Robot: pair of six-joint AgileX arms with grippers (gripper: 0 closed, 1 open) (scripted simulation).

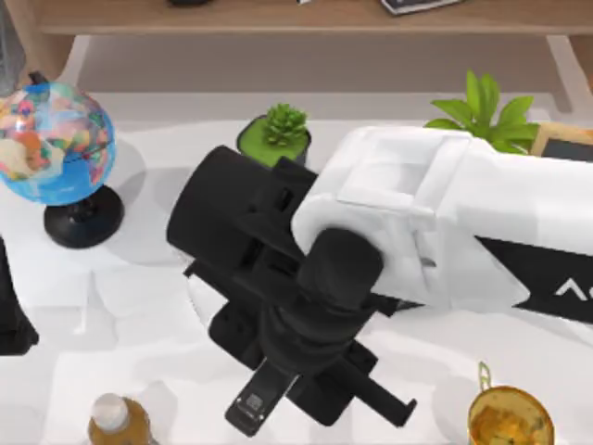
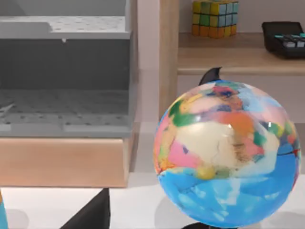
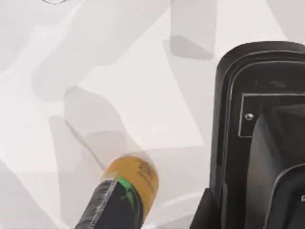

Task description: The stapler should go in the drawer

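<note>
1. Top view, right arm (image 1: pixel 445 232): white and black, reaching in from the 3 o'clock edge over the table's (image 1: pixel 120 306) middle. The right gripper (image 1: pixel 315 408) hangs at about 6 o'clock; it is closed on the stapler.
2. Top view, left arm (image 1: pixel 9 315): a dark shape parked at the 9 o'clock edge.
3. Top view, other items: globe (image 1: pixel 56 139) at 10 o'clock, small potted succulent (image 1: pixel 276 130) at 12, leafy plant (image 1: pixel 486 111) at 2, amber bottle (image 1: pixel 116 422) at 7, brass-coloured cup (image 1: pixel 510 417) at 5.
4. Left wrist view: the globe (image 2: pixel 228 152) is close by. Behind it stands a wooden unit with a grey drawer (image 2: pixel 62 129), pulled open. A colour cube (image 2: pixel 214 18) and a calculator (image 2: pixel 286 40) sit on a shelf. A dark wedge of the left gripper (image 2: pixel 90 217) shows; I cannot tell its state.
5. Right wrist view: the stapler (image 3: pixel 267 81), black with a rounded end and a thin grey edge line, sits right up against the gripper, with the white table behind it. It is clamped. The bottle (image 3: pixel 136 179) lies farther off, well apart from the stapler.
</note>
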